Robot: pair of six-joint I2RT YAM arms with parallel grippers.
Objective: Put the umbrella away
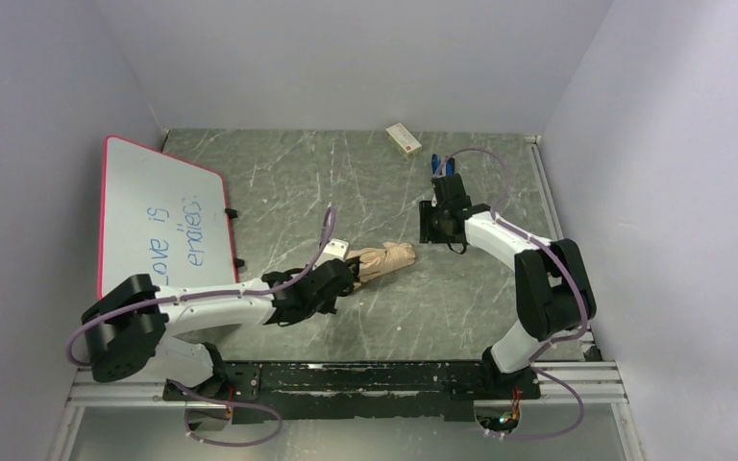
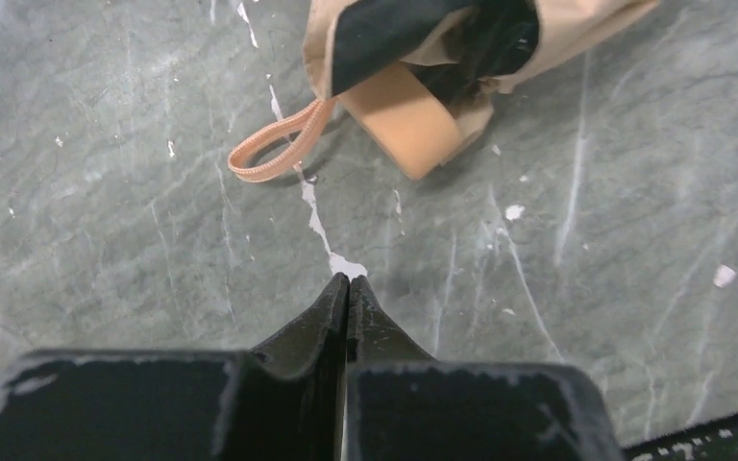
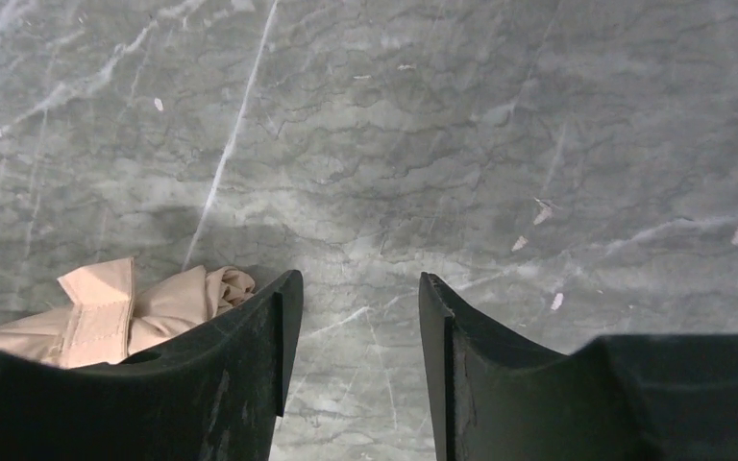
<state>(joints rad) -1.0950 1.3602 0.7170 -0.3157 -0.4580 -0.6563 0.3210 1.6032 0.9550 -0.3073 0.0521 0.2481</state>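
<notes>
A beige folding umbrella (image 1: pixel 385 260) lies closed and loosely bunched near the middle of the grey marbled worktop (image 1: pixel 279 182), its long axis running from lower left to upper right in the overhead view, with one arm at each end. The left arm (image 1: pixel 211 307) reaches in from the lower left, and its wrist camera shows the left jaws pressed together on nothing, tips low over bare stone. The umbrella's handle end lies straight ahead of them at the top of that frame, near but apart. The tan handle knob (image 2: pixel 408 120) points back toward the jaws, and a peach strap loop (image 2: pixel 274 149) trails out to its left on the worktop. The right arm (image 1: pixel 528 264) comes in from the lower right. The right jaws stand spread and empty, and its wrist camera catches only the crumpled fabric tip (image 3: pixel 154 307) at the lower left of the frame, beside the left-hand finger rather than between the two. Both ends are within reach, but the left jaws look the nearer and the better lined up, facing down the umbrella's length at the handle. They would have to open before taking it, while the right jaws would have to shift sideways toward the fabric. A red-edged whiteboard (image 1: pixel 159 216) at the left and a small box (image 1: pixel 404 139) at the far edge lie well apart from the umbrella.
</notes>
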